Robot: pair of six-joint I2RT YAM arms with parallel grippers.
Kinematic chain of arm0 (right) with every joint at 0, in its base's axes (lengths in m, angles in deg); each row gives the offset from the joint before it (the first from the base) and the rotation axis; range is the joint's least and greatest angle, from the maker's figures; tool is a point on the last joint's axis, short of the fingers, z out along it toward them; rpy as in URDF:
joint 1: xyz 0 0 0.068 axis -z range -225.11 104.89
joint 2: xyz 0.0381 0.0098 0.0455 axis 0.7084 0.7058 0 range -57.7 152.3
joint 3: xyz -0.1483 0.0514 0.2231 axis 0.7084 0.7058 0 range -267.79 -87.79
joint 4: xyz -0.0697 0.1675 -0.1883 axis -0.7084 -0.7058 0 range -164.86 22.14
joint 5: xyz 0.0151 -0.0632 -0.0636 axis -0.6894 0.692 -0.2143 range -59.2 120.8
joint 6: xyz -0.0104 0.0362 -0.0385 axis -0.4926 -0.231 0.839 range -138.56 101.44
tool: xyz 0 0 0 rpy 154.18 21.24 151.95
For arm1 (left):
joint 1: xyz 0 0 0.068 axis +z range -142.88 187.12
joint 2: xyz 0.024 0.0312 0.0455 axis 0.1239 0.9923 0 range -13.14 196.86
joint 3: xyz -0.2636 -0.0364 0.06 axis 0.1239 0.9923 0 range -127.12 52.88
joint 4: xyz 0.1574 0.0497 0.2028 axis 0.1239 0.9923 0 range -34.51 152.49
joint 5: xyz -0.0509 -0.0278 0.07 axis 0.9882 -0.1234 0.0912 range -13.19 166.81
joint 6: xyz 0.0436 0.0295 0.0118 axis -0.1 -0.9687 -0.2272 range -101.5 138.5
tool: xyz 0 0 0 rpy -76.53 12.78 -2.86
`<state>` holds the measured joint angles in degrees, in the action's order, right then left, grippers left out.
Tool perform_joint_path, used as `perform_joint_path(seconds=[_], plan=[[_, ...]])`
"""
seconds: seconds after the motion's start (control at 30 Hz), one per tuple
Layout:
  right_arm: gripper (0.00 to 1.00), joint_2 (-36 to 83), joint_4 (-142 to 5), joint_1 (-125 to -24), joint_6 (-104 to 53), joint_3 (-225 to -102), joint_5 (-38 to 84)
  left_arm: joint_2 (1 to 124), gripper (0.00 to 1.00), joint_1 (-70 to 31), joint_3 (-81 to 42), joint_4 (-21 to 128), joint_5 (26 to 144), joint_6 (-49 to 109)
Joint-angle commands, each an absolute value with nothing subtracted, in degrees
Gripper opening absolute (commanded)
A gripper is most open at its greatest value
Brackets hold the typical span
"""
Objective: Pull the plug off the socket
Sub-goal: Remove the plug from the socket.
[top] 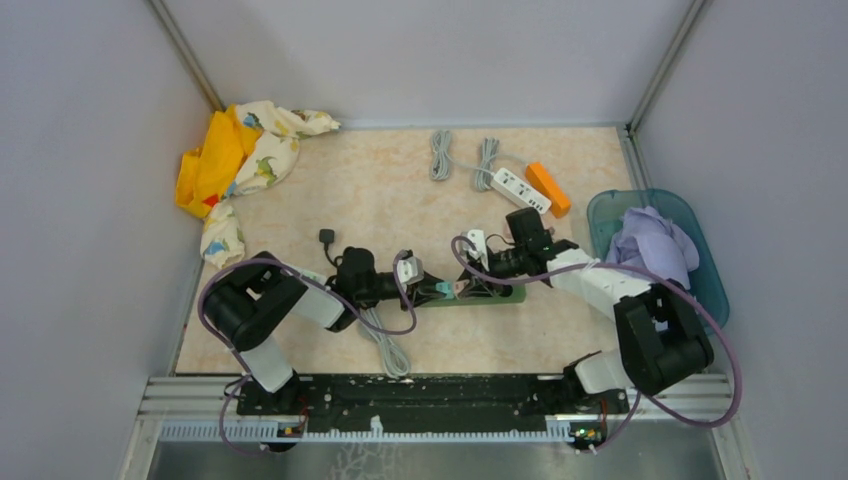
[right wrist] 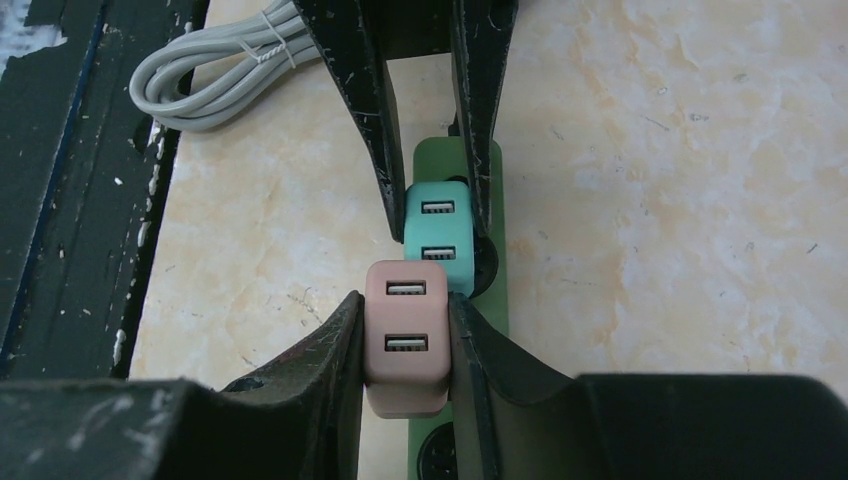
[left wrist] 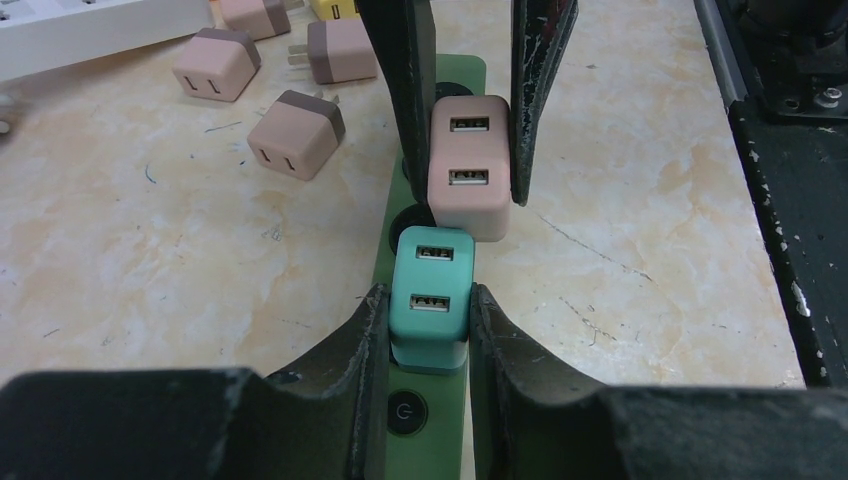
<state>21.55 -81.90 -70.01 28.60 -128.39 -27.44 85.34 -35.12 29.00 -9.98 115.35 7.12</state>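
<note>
At centre of both wrist views, left gripper (left wrist: pixel 428 300) pinched teal plug (left wrist: pixel 431 322), right gripper (right wrist: pixel 405 335) pinched pink plug (right wrist: pixel 406 372); left gripper's hold pinned green socket strip (left wrist: pixel 436 445), so it couldn't have lifted.

patterned cloth (top: pixel 245 160) far left | white power strip (top: pixel 522 191), orange block (top: pixel 549 189) far right | teal bin (top: pixel 710 265) right

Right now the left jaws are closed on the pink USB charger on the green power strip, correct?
No. The left wrist view shows the left jaws closed on the teal USB charger on the green power strip.
</note>
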Motion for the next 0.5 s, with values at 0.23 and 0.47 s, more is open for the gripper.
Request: perform_joint_path(seconds=[0.23,0.47], plan=[[0.00,17.1,-81.9,-63.1,29.3,-134.3,-32.7,86.3,0.01,-35.2,29.2,-7.8,113.7,6.6],[0.00,16.6,-63.3,-56.8,8.9,-130.5,-12.0,86.9,0.04,-35.2,31.3,-12.5,113.5,8.0]])
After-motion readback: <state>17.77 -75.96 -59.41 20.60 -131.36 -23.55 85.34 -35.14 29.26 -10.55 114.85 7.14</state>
